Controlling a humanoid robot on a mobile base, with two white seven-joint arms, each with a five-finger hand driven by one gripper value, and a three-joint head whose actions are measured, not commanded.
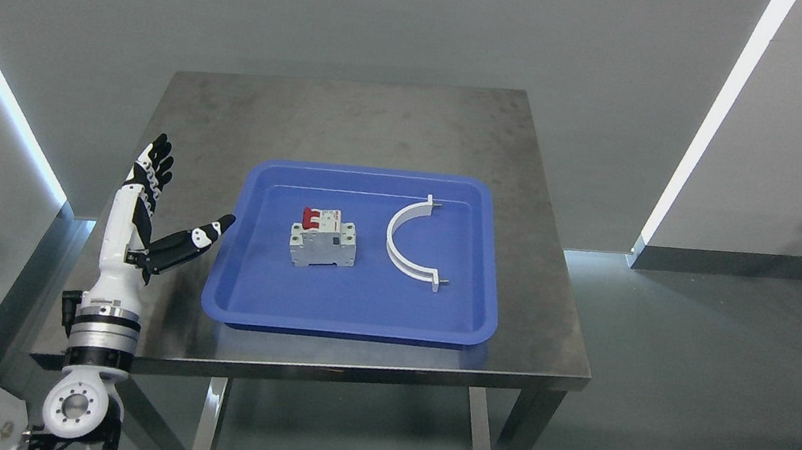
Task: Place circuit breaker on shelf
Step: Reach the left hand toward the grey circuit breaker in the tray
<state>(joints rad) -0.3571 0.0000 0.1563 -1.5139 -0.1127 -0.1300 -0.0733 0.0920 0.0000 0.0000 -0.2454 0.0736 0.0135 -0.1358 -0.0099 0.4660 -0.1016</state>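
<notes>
- left hand [154, 222] is hovering just off the blue tray [348, 320], fingers spread wide, gripping nothing
- circuit breaker [323, 241] is sitting upright in the tray, left of middle
- risk imo: the tray lip is blocking a low side approach, so the hand could nudge the tray or tip the breaker
- white curved clamp [410, 242] is lying beside it, not really in the way

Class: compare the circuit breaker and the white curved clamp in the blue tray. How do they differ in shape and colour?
The circuit breaker is a blocky grey box with red switches; the curved clamp is a thin, plain white half-ring. The breaker sits left of centre, the clamp to its right. Both lie apart in the blue tray, untouched.
</notes>
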